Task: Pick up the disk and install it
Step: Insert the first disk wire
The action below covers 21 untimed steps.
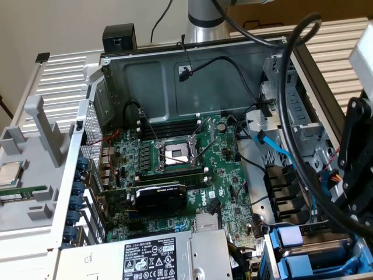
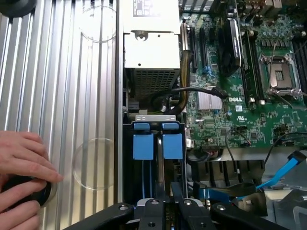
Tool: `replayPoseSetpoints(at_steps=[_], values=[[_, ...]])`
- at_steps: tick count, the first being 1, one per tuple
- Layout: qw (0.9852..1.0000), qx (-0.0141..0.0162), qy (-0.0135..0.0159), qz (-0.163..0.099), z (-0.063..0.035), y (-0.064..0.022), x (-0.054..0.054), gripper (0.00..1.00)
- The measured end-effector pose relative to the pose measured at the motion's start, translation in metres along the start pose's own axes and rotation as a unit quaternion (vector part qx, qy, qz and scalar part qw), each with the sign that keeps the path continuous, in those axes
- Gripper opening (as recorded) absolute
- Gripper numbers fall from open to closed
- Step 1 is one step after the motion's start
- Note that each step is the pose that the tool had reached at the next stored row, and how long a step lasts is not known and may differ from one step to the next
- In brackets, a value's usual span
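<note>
A ribbed, shiny metal table (image 2: 72, 72) is seen; blue plastic tabs (image 2: 143, 146) and a matt green board (image 2: 249, 115).

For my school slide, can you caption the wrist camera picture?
Robot pincer above blue drive carriers in an open computer case, a person's hand beside.

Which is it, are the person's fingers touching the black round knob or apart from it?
Touching. The wrist view shows the person's fingers curled over the black round knob, no gap between them.

green motherboard (image 1: 175, 175), blue drive carriers (image 2: 157, 146), ribbed silver table (image 2: 72, 96)
</note>
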State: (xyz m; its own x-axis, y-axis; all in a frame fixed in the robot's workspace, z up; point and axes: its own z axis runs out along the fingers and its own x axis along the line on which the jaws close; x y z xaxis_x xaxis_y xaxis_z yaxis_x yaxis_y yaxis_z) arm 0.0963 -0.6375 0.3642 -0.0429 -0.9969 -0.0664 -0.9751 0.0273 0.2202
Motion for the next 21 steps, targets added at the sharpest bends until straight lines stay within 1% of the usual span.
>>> replayPoseSetpoints(at_steps=[2,5,10,14,18,21], values=[[1.0,0.0013,0.0087,0.002,-0.0006,0.0005,-0.005,0.17],[0.9997,0.0034,0.0226,0.005,-0.0013,0.0013,-0.011,0.17],[0.9987,0.0074,0.0485,0.01,-0.0014,0.0026,-0.022,0.17],[0.9975,0.0113,0.0683,0.015,-0.0007,0.0035,-0.03,0.17],[0.9961,0.0143,0.0852,0.018,0.0002,0.0041,-0.04,0.17],[0.9951,0.0161,0.0955,0.021,0.0009,0.0047,-0.049,0.17]])
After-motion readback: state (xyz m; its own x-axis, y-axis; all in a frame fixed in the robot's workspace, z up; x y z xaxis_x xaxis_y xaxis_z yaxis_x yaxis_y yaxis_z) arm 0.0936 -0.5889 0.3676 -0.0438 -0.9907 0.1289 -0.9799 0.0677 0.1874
